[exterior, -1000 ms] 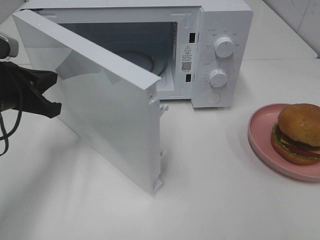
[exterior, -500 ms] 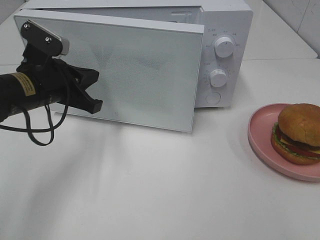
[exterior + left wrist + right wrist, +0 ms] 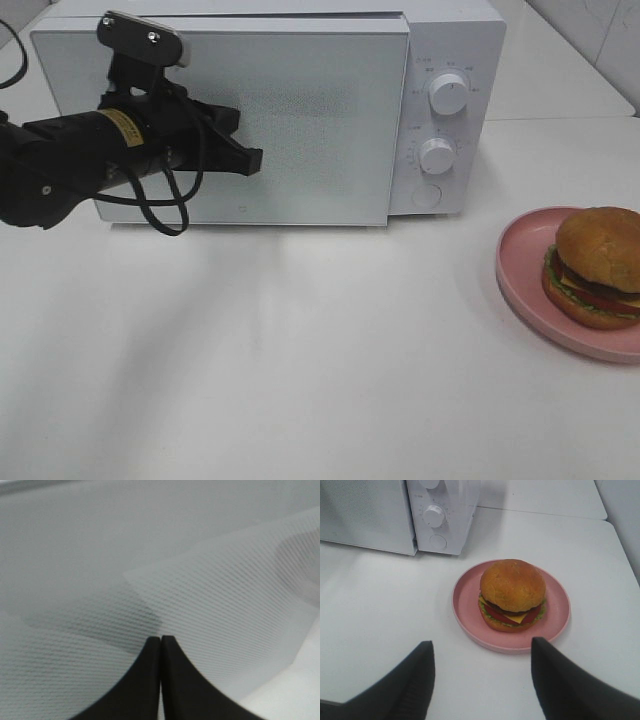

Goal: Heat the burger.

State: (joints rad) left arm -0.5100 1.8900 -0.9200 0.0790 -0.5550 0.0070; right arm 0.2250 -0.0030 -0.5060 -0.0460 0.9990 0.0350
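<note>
The burger (image 3: 598,265), a golden bun with dark patty, cheese, tomato and lettuce, sits on a pink plate (image 3: 520,275) at the right of the table. The white microwave (image 3: 445,40) stands at the back with its door (image 3: 300,130) nearly closed. My left gripper (image 3: 255,158) is shut, its tips against the door's front; the left wrist view shows the fingers (image 3: 150,680) pressed together on the meshed door (image 3: 200,580). In the right wrist view my right gripper (image 3: 482,647) hangs open above the table, just short of the burger (image 3: 512,592) and plate (image 3: 465,600), holding nothing.
Two round knobs (image 3: 449,93) (image 3: 437,156) and a round button (image 3: 427,195) sit on the microwave's right panel. A black cable (image 3: 160,215) loops under the left arm. White tabletop (image 3: 320,380) stretches in front of the microwave.
The microwave door has swung from wide open to almost closed. My left arm moved right and toward the microwave with it, fingertips now on the door. Burger and plate have not moved.
</note>
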